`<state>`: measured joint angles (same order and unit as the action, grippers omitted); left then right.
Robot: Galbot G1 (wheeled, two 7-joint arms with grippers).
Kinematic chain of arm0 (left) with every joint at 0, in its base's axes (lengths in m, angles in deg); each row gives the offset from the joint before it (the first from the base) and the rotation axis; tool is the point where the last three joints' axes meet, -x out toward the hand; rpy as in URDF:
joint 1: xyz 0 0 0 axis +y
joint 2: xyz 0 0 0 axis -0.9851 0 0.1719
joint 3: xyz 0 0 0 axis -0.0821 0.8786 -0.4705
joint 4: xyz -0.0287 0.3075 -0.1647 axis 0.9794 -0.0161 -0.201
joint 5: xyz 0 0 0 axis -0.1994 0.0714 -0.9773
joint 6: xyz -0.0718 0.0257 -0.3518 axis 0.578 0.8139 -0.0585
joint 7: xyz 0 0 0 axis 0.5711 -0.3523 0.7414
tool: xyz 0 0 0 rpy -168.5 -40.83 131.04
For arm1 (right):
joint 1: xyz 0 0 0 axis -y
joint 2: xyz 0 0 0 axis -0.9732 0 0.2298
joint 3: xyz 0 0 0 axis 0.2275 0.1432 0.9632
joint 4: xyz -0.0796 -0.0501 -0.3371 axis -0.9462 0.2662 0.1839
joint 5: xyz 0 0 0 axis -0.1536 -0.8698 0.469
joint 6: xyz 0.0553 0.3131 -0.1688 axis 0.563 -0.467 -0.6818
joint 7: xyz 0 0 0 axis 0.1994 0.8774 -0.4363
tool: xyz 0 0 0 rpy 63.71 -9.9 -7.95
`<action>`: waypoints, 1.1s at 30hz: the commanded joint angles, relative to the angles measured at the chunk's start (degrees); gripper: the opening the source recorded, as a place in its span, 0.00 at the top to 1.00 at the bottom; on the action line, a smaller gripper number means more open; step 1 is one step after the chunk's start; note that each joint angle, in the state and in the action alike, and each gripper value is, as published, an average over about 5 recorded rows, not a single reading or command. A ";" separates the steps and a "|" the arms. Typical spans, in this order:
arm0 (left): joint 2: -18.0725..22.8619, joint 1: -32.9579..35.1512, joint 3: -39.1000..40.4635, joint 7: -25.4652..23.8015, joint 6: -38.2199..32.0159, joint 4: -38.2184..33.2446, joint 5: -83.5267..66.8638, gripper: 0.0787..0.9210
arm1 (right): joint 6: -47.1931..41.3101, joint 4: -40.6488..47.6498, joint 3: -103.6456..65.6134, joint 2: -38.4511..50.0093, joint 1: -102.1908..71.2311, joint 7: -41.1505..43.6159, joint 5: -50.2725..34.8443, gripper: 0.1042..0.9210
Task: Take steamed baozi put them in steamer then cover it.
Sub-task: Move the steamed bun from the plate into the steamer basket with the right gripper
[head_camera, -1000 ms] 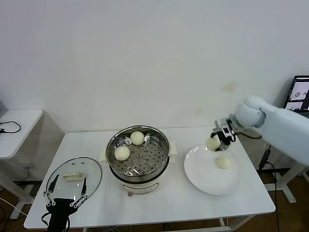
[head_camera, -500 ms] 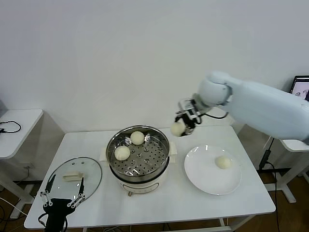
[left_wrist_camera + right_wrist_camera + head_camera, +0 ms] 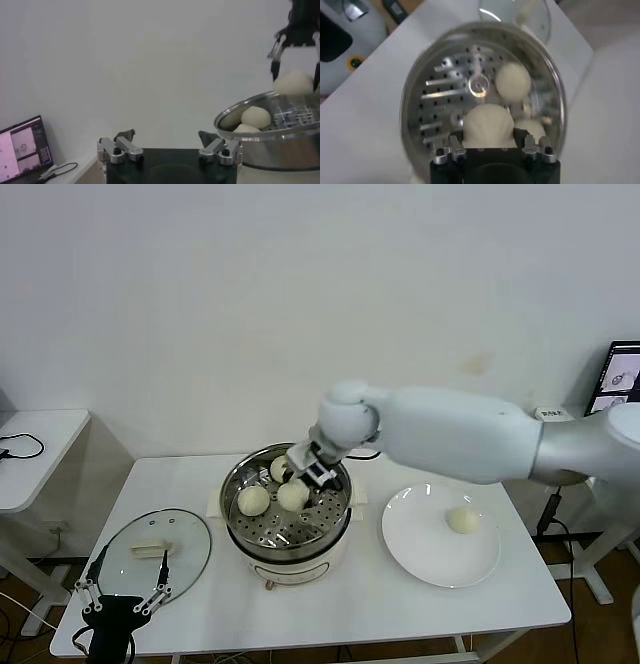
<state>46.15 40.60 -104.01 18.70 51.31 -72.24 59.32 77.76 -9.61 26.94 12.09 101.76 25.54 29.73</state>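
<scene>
Right gripper (image 3: 300,481) is now over the steamer (image 3: 287,506), jaws pinching a baozi (image 3: 293,495) held just above the perforated tray; a second ago it was over the white plate (image 3: 440,536) with that bun, half a second ago midway by the steamer's right rim. Right wrist view confirms: held bun (image 3: 489,126) sits between the jaws directly over the tray, not clearly touching it. Two baozi already lie in the steamer: one at front-left (image 3: 253,500), one at the back (image 3: 279,469), partly hidden by the gripper; both same spots as before. Fourth baozi (image 3: 461,520) is alone on the plate, unmoved. Left gripper (image 3: 122,596) is held well above the front-left corner of the surface (image 3: 360,604), jaws spread wide, holding nothing, just in front of the cover; it sits slightly lower in view than a second ago. Glass cover (image 3: 155,548) lies flat on the surface left of the steamer, cream handle up, not shifted. Left wrist view shows the right gripper (image 3: 295,60) with the bun (image 3: 294,82) above the steamer rim (image 3: 270,112).
</scene>
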 commanded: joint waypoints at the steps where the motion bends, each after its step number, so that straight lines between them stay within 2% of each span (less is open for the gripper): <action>1: 0.22 -0.06 0.03 0.04 -0.07 -0.20 0.02 0.12 | 8.79 2.31 3.14 -6.24 -3.24 -1.87 10.40 0.36; 13: 0.22 -0.24 0.04 0.17 -0.26 0.10 -0.11 0.12 | 11.29 4.19 3.31 -9.25 -4.02 -1.83 11.49 0.35; 26: 0.29 -0.16 0.13 0.22 -0.37 0.00 -0.15 0.12 | 12.41 2.64 3.87 -8.16 -2.43 2.03 10.63 0.34; 33: 0.19 -0.33 0.15 0.16 -0.34 -0.06 -0.17 0.12 | 13.08 2.51 2.87 -6.71 0.15 1.65 10.29 0.16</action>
<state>46.43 40.36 -103.91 18.91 50.94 -72.28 59.18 89.96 -6.99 30.10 5.09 100.25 26.70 39.76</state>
